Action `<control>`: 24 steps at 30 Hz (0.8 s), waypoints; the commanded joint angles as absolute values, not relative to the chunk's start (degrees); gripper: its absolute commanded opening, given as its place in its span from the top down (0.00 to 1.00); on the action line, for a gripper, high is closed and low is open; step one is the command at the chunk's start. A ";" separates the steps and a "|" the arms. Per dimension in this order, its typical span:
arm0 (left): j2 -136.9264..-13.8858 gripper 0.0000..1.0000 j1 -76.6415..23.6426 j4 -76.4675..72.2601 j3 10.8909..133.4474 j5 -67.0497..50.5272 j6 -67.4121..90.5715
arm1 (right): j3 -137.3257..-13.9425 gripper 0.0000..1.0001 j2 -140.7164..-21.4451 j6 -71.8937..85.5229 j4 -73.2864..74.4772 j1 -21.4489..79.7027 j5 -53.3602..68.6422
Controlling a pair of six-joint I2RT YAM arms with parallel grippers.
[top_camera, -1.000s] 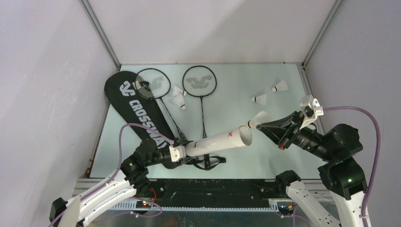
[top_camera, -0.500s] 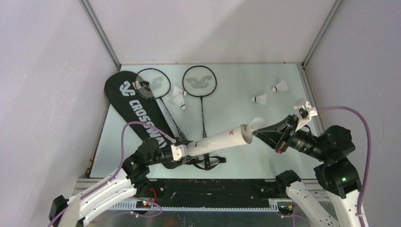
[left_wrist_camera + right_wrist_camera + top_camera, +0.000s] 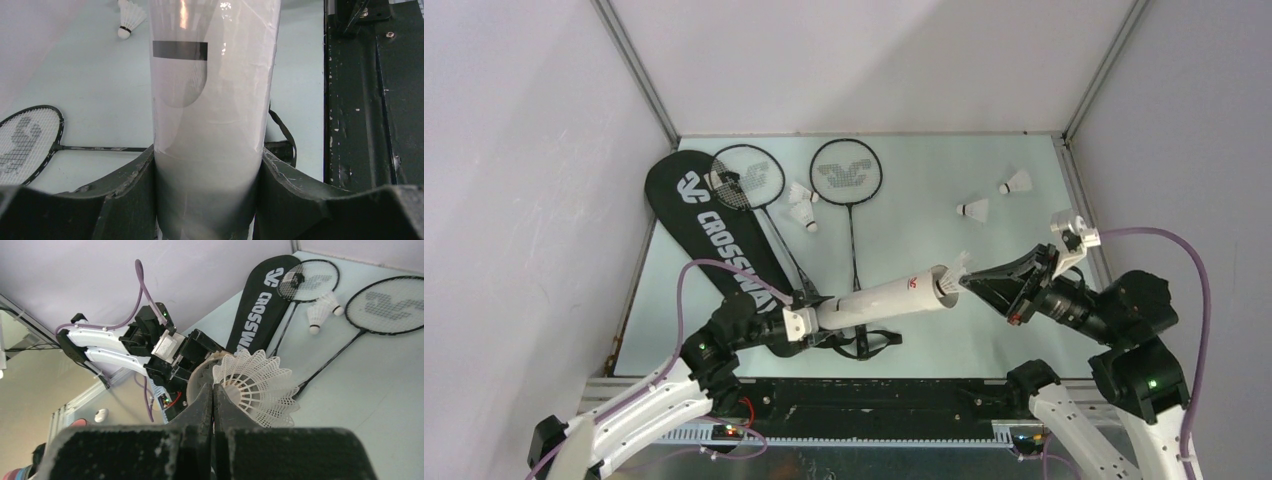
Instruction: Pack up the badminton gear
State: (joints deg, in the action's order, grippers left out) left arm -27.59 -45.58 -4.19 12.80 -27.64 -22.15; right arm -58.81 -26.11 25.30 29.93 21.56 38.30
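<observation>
My left gripper (image 3: 802, 320) is shut on the closed end of the long white tube (image 3: 884, 298), held level above the table with its mouth to the right. In the left wrist view the tube (image 3: 215, 100) fills the gap between the jaws of the gripper (image 3: 207, 200). My right gripper (image 3: 969, 283) is shut on the skirt edge of a white shuttlecock (image 3: 257, 387), whose nose sits at the tube's mouth (image 3: 200, 380). Two black rackets (image 3: 746, 177) (image 3: 847, 170) lie at the back, beside the black CROSSWAY bag (image 3: 714, 230).
Two loose shuttlecocks (image 3: 802, 205) lie between the racket heads, and two more (image 3: 973, 210) (image 3: 1017, 183) lie at the back right. The bag's strap (image 3: 869, 343) lies under the tube. White walls close in the table on three sides.
My right gripper has carried the shuttlecock left and down from beside the tube's mouth to right at it. The left arm and tube have barely moved.
</observation>
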 commanded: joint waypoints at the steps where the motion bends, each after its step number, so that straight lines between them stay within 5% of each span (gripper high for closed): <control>1: -26.98 0.74 -45.61 -9.62 15.15 -29.48 -23.46 | -56.91 1.00 -29.91 30.28 23.92 21.82 42.96; 16: -25.67 0.75 -45.59 -12.98 13.47 -32.06 -24.24 | -55.90 1.00 -38.13 37.97 27.71 27.65 44.18; 24: -26.81 0.75 -45.61 -14.06 13.95 -34.91 -24.89 | -55.89 1.00 -41.04 35.93 29.23 33.17 35.20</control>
